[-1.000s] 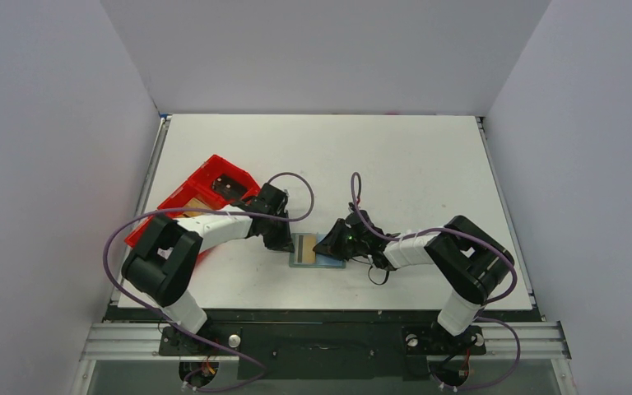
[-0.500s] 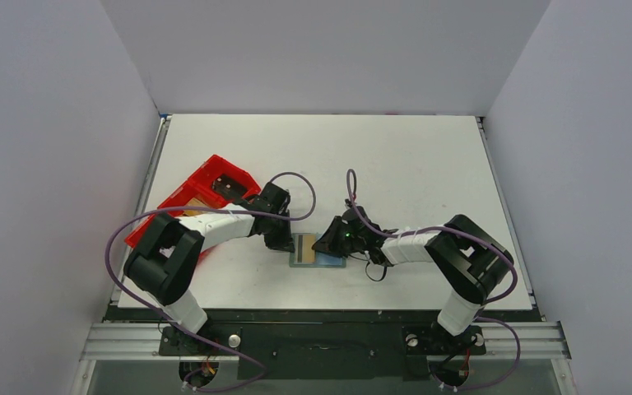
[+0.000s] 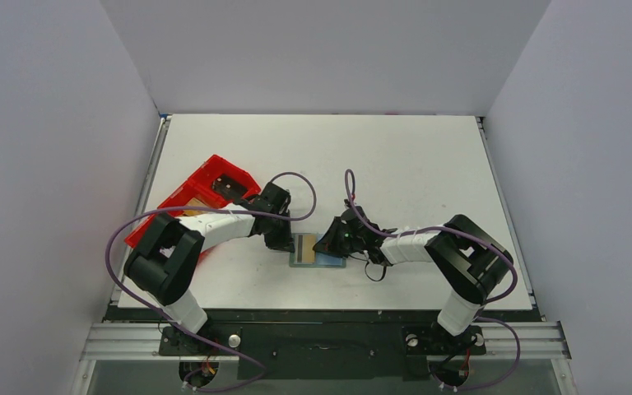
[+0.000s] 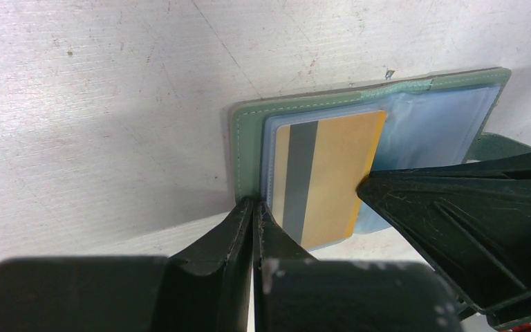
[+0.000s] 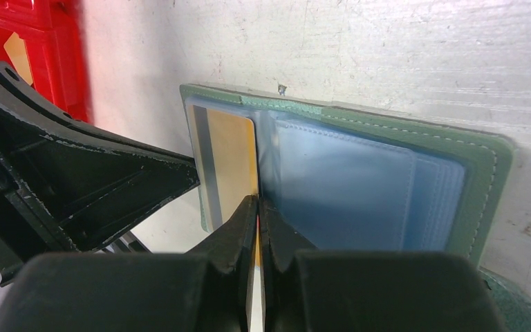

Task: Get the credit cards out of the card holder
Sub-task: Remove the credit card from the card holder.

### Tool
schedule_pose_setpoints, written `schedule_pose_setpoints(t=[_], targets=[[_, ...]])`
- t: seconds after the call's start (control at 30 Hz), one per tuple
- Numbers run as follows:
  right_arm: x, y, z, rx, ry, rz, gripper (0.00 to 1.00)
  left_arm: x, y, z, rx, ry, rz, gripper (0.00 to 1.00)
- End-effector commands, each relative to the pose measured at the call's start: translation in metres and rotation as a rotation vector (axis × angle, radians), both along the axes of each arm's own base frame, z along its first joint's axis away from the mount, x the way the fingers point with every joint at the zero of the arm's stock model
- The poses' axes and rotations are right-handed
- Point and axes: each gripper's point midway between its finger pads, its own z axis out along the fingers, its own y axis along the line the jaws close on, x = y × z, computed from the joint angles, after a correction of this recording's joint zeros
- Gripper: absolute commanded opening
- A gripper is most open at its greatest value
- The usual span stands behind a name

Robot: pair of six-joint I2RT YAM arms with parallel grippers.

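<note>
your right gripper point(image 5: 257, 207) just closed the last bit: its tips stood slightly apart a second ago and now meet on the free edge of the gold card point(image 4: 332, 173), with a sliver of orange showing between them. the card sits mostly in the clear sleeve on one half of the open green card holder point(image 5: 484, 180), flat on the table point(image 3: 395, 164) between the arms. your left gripper point(image 4: 254, 211) is unchanged, fully closed, tips at the holder's edge, probably pinning it; can't tell if it pinches the cover. so the grip looks made, pull-out not started. bluish sleeves on the other half: can't tell if they hold a card.
</note>
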Motion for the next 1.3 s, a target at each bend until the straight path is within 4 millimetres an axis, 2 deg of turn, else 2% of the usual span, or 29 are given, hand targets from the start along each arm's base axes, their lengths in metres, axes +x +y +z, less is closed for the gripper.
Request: schedule_pose_setpoints(t=[0.0, 0.6, 0.9, 1.07, 1.27], targets=[[0.007, 0.004, 0.009, 0.003, -0.056, 0.001, 0.0, -0.02, -0.002, -0.04, 0.056, 0.057, -0.039, 0.0], [0.007, -0.024, 0.007, -0.051, -0.067, -0.043, 0.0, -0.021, 0.006, -0.04, 0.069, 0.058, -0.025, 0.0], [0.008, -0.028, 0.015, -0.061, -0.088, -0.039, 0.0, -0.021, 0.006, -0.04, 0.067, 0.056, -0.026, 0.0], [0.008, -0.022, 0.016, -0.039, -0.086, -0.021, 0.0, -0.021, 0.006, -0.041, 0.067, 0.056, -0.027, 0.0], [0.009, -0.011, 0.019, 0.002, -0.08, -0.002, 0.14, -0.02, 0.005, -0.041, 0.064, 0.056, -0.026, 0.0]])
